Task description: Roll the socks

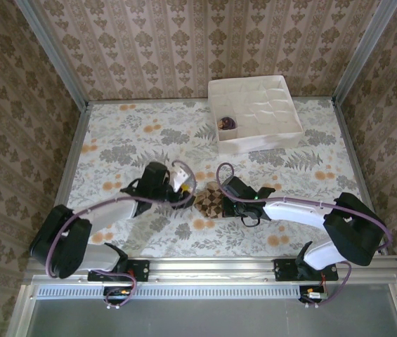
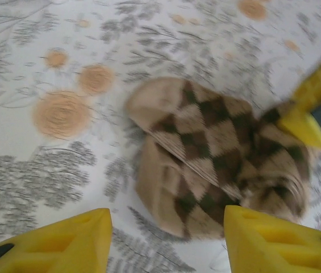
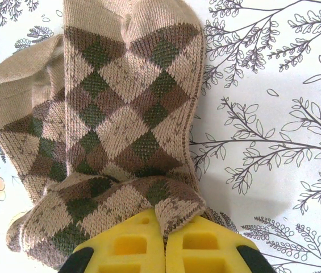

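Note:
The brown-tan argyle sock (image 1: 209, 201) lies folded on the floral tablecloth between my two grippers. In the right wrist view the argyle sock (image 3: 126, 114) stretches away from the fingers, and my right gripper (image 3: 165, 239) is shut on its near folded edge. My left gripper (image 2: 169, 244) stands part open above the table close to the argyle sock (image 2: 217, 153), its yellow fingers (image 2: 63, 244) apart with part of the sock showing between them. The right gripper's yellow fingertip (image 2: 305, 128) pokes in at the sock's far side. A dark purple bundle (image 1: 226, 123) sits in one cell of the box.
A white cardboard divider box (image 1: 282, 130) with several cells stands at the back right of the table. Patterned walls close in the table on three sides. Both arms reach toward the table's middle from the near rail (image 1: 212, 267).

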### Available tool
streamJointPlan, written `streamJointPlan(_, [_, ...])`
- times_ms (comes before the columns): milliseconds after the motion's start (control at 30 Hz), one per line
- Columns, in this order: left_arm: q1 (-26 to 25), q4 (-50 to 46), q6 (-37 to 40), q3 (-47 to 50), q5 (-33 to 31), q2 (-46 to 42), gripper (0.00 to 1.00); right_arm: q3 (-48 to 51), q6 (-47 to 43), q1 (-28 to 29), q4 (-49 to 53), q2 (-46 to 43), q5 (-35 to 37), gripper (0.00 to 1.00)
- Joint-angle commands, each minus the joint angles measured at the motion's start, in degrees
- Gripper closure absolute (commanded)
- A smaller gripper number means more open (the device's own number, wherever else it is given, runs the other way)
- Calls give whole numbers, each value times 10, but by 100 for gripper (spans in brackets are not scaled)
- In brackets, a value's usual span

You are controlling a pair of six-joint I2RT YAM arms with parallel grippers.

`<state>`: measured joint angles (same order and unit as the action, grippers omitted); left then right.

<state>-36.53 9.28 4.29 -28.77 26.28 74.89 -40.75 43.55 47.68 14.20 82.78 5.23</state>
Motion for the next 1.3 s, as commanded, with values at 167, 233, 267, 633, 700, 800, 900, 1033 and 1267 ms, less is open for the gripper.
streamJointPlan(167, [-91,166,166,84,6,-7,46,7,6,3,31,18,3,100])
streamJointPlan(233, [-103,185,166,78,2,17,44,8,5,3,31,19,2,100])
streamJointPlan(267, [-110,195,166,75,0,26,43,8,5,3,31,19,2,100])
streamJointPlan(633, [-158,263,161,24,-25,138,36,14,3,3,22,17,-5,100])
streamJointPlan(700, [-159,260,163,17,-22,149,36,15,3,3,22,15,-6,100])
streamJointPlan(800, [-160,252,164,12,-16,159,41,12,3,3,25,13,-7,100])
streamJointPlan(900, [-161,250,160,15,-5,169,48,10,2,3,29,9,-7,100])
streamJointPlan(1033, [-170,250,162,19,0,190,62,7,1,3,32,3,-8,100])
streamJointPlan(1267, [-180,301,175,46,-14,219,100,-28,-18,-3,99,-26,18,74])
